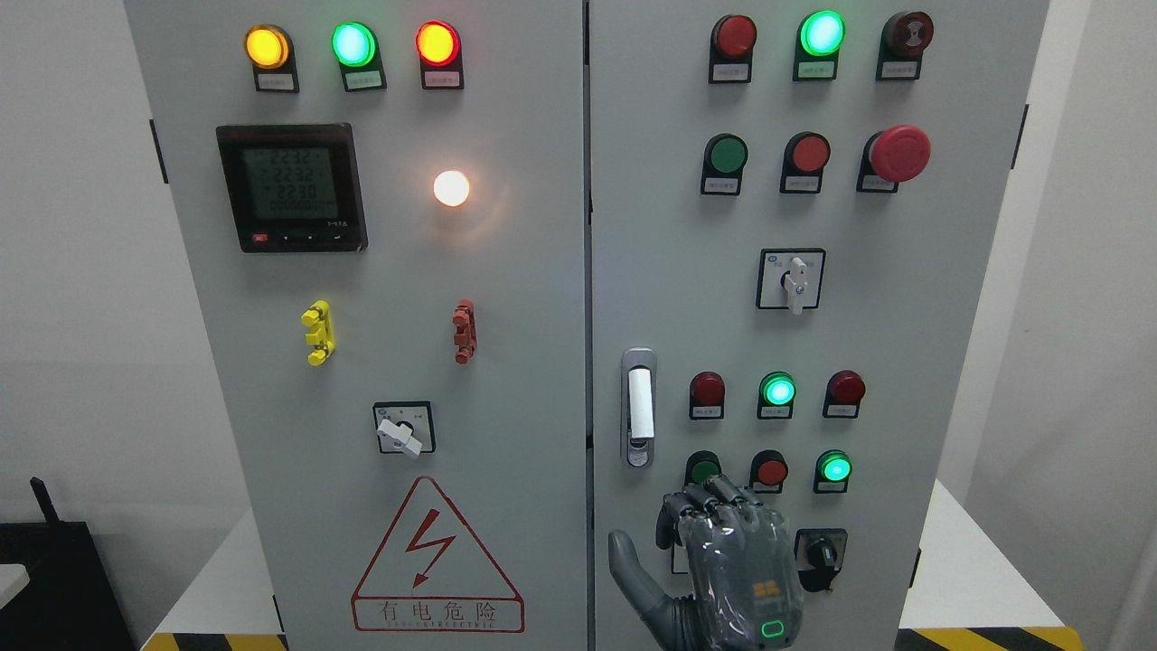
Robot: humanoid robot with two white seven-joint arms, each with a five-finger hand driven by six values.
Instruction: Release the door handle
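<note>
A: Nearest the cam is the right hand (728, 565), back of it toward us, low on the right door (904, 325). Fingers (714, 497) curled at the knuckles, thumb out to the side, gripping nothing.

B: And the door handle (639, 407)?

A: Above the hand, near the right door's left edge, by the seam w/ the left door (380, 362). White lever sits flat in its metal housing, upright. Hand's clear of it, no contact.

B: So release looks done?

A: Not yet, the lever's still shut. Hand sits just below the handle, prob. bc it's coming up to release it. Both doors look closed and flush.

B: Anything close by to bump?

A: Yes, pushbuttons (771, 470) right by the fingertips, and a key switch (821, 550) just beside the hand. Keeping clear of them on the way up seems safest.

B: Left hand?

A: Not in frame.
</note>
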